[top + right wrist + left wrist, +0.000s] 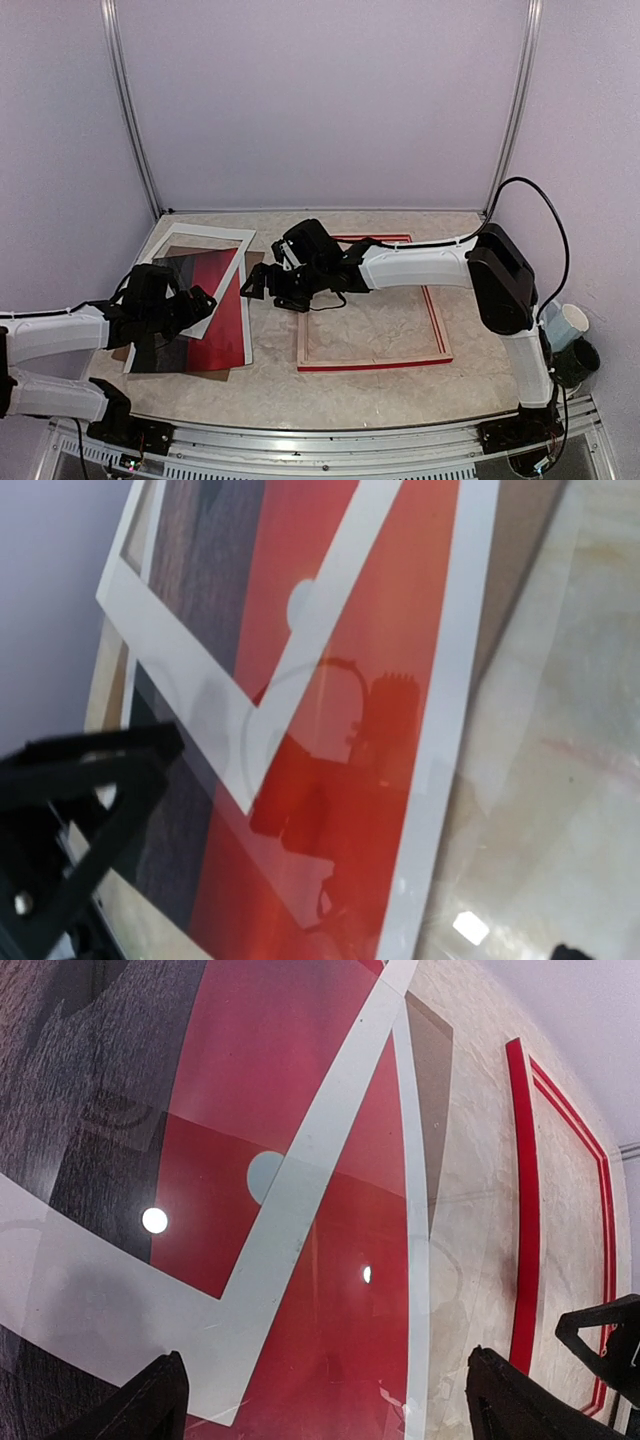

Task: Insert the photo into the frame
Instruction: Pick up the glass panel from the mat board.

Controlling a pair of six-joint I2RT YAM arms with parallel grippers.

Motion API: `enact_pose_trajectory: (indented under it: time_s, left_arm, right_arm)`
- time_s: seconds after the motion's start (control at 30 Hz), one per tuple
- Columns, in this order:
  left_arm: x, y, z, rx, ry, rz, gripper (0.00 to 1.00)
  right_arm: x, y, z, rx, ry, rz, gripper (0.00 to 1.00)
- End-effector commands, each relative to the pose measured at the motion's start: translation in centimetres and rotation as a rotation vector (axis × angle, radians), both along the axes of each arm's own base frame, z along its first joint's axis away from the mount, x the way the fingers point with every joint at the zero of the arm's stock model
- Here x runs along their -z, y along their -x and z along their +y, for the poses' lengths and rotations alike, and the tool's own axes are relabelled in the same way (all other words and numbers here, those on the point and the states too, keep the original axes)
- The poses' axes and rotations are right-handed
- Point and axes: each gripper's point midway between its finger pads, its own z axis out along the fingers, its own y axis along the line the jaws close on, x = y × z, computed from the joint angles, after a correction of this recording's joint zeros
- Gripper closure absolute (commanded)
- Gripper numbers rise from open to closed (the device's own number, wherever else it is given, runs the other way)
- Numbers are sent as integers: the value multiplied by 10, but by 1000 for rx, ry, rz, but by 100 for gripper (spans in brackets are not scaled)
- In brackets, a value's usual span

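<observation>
The photo (215, 320), red sky over dark sea, lies flat at the table's left. It also shows in the left wrist view (340, 1300) and the right wrist view (360, 780). A white mat border (200, 240) lies askew across its far part. The frame (375, 363), red-faced, lies flat to the right with bare table inside it, and its left rail shows in the left wrist view (522, 1210). My left gripper (192, 300) hovers open over the photo (325, 1415). My right gripper (262, 284) hovers open over the photo's right edge (330, 910).
A brown backing board (249, 262) lies under the photo and mat, seen also in the left wrist view (432, 1070). A light mug (568, 322) and a dark holder (580, 362) sit at the right edge. Purple walls close in the back and sides.
</observation>
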Motion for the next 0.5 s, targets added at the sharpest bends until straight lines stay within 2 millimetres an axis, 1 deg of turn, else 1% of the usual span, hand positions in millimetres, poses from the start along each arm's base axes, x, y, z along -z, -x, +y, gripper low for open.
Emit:
enact_pose_trajectory:
  time_s: [0.0,0.17,0.47]
  left_arm:
    - [-1,2,2,-30,42,-36,6]
    - [13,11,6,-45,51,-12,9]
    - [27,20,12,-64,39,8,12]
  right_arm:
    - [1,-5,15,41,-35,33,1]
    - [10,-12,19,68,-10,55,1]
    - [37,-18,13,147,47,104,1]
